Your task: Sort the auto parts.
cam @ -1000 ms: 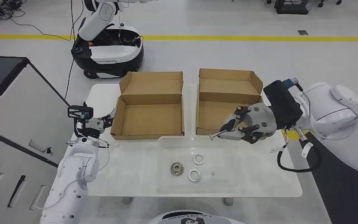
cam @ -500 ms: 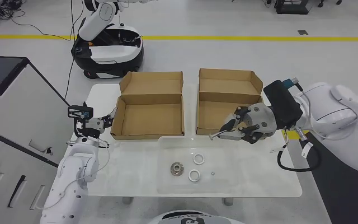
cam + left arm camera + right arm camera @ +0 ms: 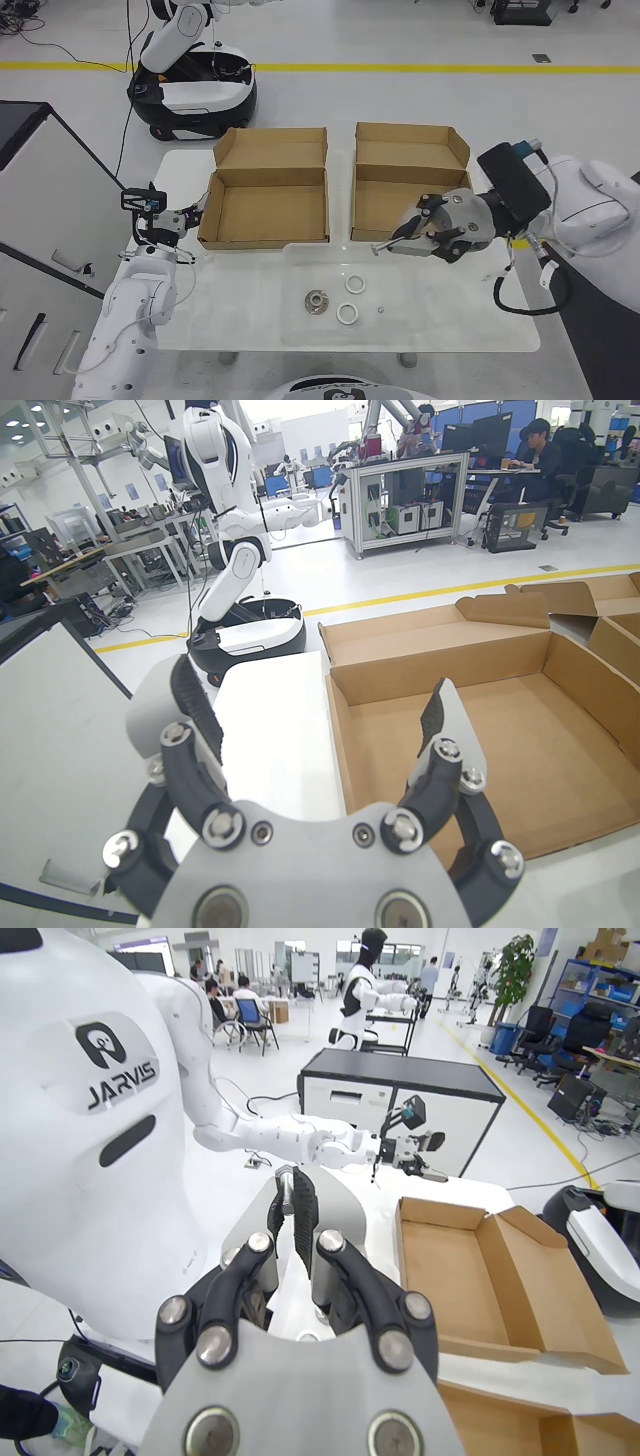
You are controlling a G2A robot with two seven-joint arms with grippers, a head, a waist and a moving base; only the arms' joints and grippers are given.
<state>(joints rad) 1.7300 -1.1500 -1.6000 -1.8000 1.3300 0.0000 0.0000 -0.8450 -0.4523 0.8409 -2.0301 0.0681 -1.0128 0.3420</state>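
Your right gripper (image 3: 290, 1203) clamps a bolt (image 3: 285, 1189) at 6 o'clock of the right box (image 3: 385, 205). Your left gripper (image 3: 312, 682) is released, 9 o'clock of the left box (image 3: 265, 212).

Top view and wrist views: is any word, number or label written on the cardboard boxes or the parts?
Left cardboard box: none.
Right cardboard box: none.
White rings, metal hub: too small to tell.
Bolt: no marking legible.

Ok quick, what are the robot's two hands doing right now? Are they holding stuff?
Left gripper: open, holding nothing.
Right gripper: shut on a bolt.
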